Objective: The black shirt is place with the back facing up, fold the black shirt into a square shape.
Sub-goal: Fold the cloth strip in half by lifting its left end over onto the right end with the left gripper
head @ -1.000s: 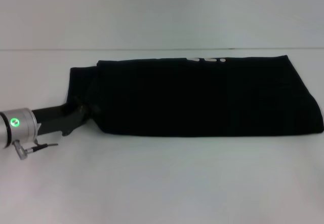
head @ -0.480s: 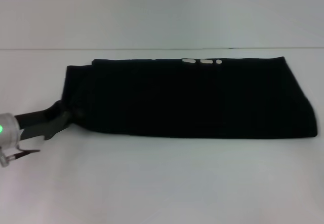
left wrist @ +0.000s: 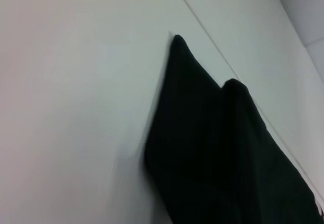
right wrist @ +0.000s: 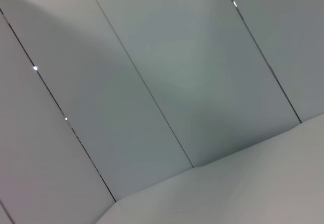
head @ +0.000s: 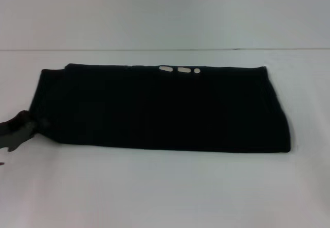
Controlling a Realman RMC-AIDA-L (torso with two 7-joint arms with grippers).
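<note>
The black shirt [head: 160, 109] lies on the white table as a long folded band running left to right. A few cream-white marks [head: 178, 69] show at its far edge. At the far left of the head view, my left gripper [head: 31, 125] is shut on the band's near-left corner, and most of the arm is out of frame. The left wrist view shows two folded corners of the black shirt [left wrist: 217, 148] on the table top. My right gripper is out of view; its wrist camera faces grey wall panels.
The white table [head: 165, 192] extends in front of the shirt and to its right. Its back edge [head: 165, 49] meets a pale wall just behind the shirt.
My left gripper has pulled back to the left, nearly out of frame. The whole folded shirt has slid left with it, and slightly toward me.
</note>
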